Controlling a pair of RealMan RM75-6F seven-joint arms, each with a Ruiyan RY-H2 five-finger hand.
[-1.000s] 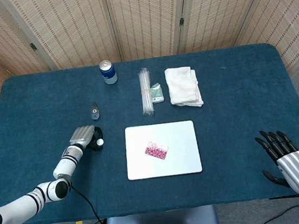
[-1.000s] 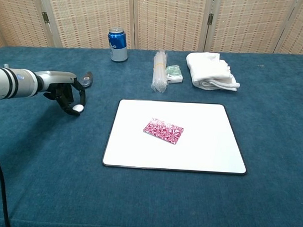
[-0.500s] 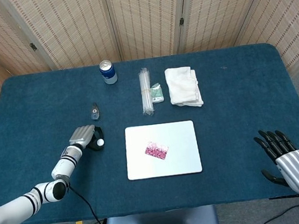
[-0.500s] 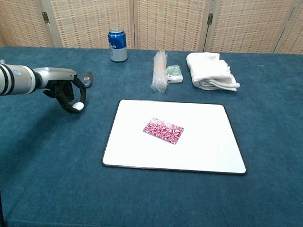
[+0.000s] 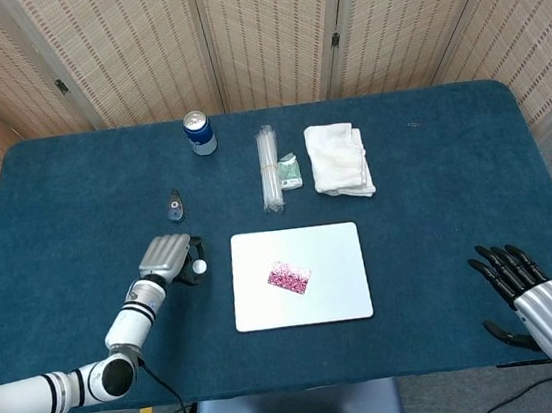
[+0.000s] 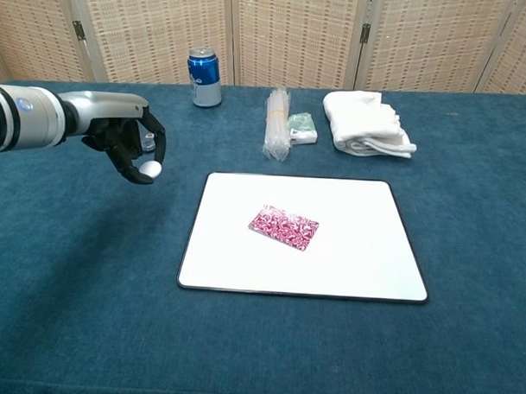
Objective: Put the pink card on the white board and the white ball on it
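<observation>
The pink card (image 5: 289, 278) (image 6: 283, 227) lies flat near the middle of the white board (image 5: 337, 295) (image 6: 356, 261). My left hand (image 5: 166, 257) (image 6: 125, 137) holds the small white ball (image 5: 200, 266) (image 6: 150, 169) in its fingertips, lifted off the blue cloth just left of the board's upper left corner. My right hand (image 5: 529, 296) shows only in the head view, at the front right edge of the table, fingers spread and holding nothing.
Along the back stand a blue can (image 5: 199, 132) (image 6: 203, 76), a clear bundle of straws (image 5: 269, 168) (image 6: 277, 122), a small green packet (image 5: 290, 171) (image 6: 302, 127) and a folded white towel (image 5: 340, 158) (image 6: 367, 123). A small dark object (image 5: 174, 206) lies behind my left hand.
My left hand has risen and moved right toward the board with the white ball in its fingertips. The card, the board and my right hand have hardly moved.
</observation>
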